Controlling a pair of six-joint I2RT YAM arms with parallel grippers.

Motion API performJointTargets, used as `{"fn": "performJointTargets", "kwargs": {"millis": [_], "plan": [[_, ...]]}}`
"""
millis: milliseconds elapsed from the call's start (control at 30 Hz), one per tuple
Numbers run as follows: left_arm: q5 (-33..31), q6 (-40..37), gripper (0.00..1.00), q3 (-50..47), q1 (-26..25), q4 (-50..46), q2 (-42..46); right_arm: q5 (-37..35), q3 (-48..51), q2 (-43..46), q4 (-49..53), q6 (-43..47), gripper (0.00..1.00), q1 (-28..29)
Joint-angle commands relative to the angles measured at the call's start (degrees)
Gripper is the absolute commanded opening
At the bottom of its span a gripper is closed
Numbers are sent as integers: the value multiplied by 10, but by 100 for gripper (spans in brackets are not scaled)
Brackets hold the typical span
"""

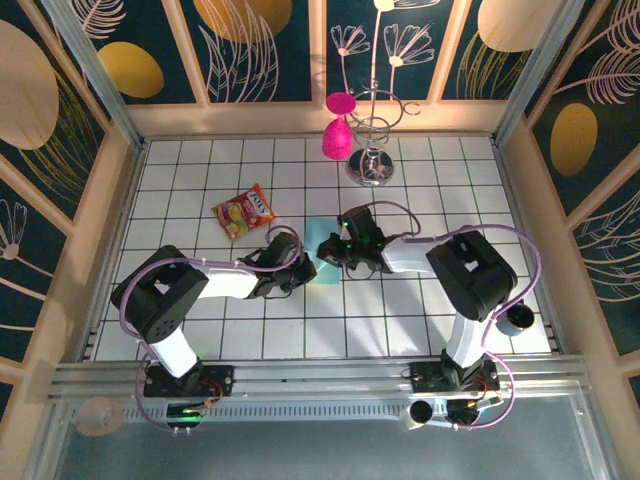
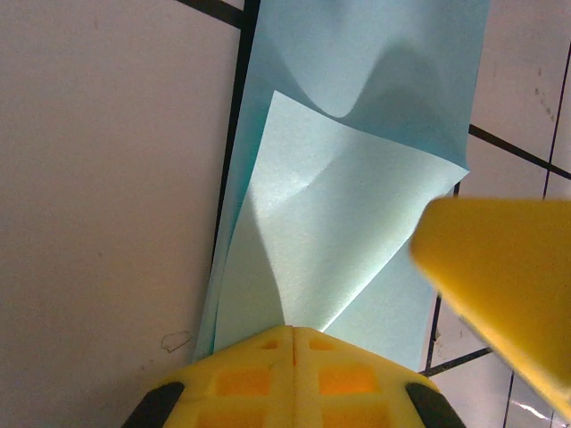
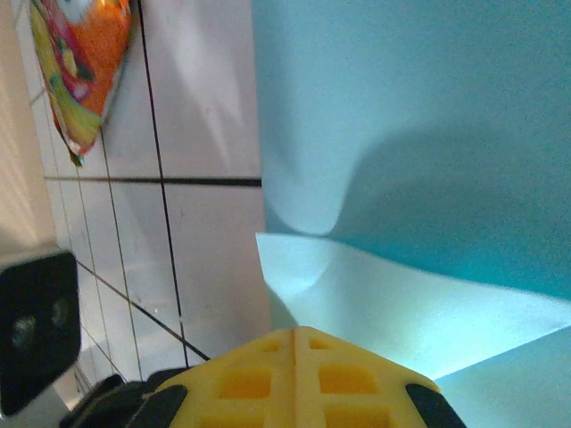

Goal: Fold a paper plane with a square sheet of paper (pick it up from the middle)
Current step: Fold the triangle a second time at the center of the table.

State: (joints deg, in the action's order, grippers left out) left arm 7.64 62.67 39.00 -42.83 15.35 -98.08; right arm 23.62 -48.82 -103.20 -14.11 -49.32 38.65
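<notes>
The square sheet of paper (image 1: 327, 270) is light blue and lies mid-table, folded over into a strip with a raised flap (image 2: 357, 205). My left gripper (image 1: 302, 262) comes at it from the left. Its yellow fingertips (image 2: 294, 332) are shut on the flap's near crease. My right gripper (image 1: 335, 252) meets it from the right, shut on the same sheet (image 3: 428, 134) at its tips (image 3: 294, 332). One right finger (image 2: 508, 276) shows blurred in the left wrist view. A dart-shaped paper plane is out of view.
A red-and-yellow snack packet (image 1: 245, 211) lies left of the paper, also in the right wrist view (image 3: 85, 62). At the back stands a wire stand (image 1: 372, 165) with a pink cup (image 1: 337, 135). Raised walls ring the tiled table (image 1: 200, 190).
</notes>
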Motion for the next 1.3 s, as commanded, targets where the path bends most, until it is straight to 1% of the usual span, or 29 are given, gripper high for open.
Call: {"fn": "performJointTargets", "kwargs": {"millis": [0, 200, 300, 467, 500, 533, 633, 767, 900, 1000, 1067, 1167, 1267], "plan": [[-3, 3, 0, -10, 0, -46, -18, -4, -10, -15, 22, 12, 0, 5], [-7, 8, 0, -9, 0, -58, -16, -11, -15, -42, 30, 14, 0, 2], [-7, 11, 0, -12, 0, -62, -17, -16, -9, -51, 33, 18, 0, -10], [-10, 15, 0, -20, 0, -74, -17, -21, 21, -39, 21, 24, 0, -68], [-10, 15, 0, -21, -1, -75, -17, -22, 27, -34, 16, 25, 0, -70], [-9, 16, 0, -24, 0, -71, -17, -24, 32, -28, 12, 24, 0, -96], [-6, 14, 0, -25, 0, -65, -16, -35, 35, -10, 8, 30, 0, -118], [6, 0, 0, -15, 0, -60, -20, -50, 34, 33, 3, 41, 0, -106], [14, -11, 0, -2, 0, -60, -24, -62, 33, 67, -2, 50, 0, -62], [18, -19, 0, 7, 0, -64, -25, -42, 23, 46, -6, 38, 0, -32], [18, -22, 0, 11, -1, -67, -25, -22, 24, 23, -25, 19, 0, -23], [18, -23, 0, 13, 0, -68, -23, -1, 26, -1, -47, -1, 0, -17], [18, -27, 0, 14, 0, -70, -20, 6, 24, -17, -44, -6, 0, -15]]}}
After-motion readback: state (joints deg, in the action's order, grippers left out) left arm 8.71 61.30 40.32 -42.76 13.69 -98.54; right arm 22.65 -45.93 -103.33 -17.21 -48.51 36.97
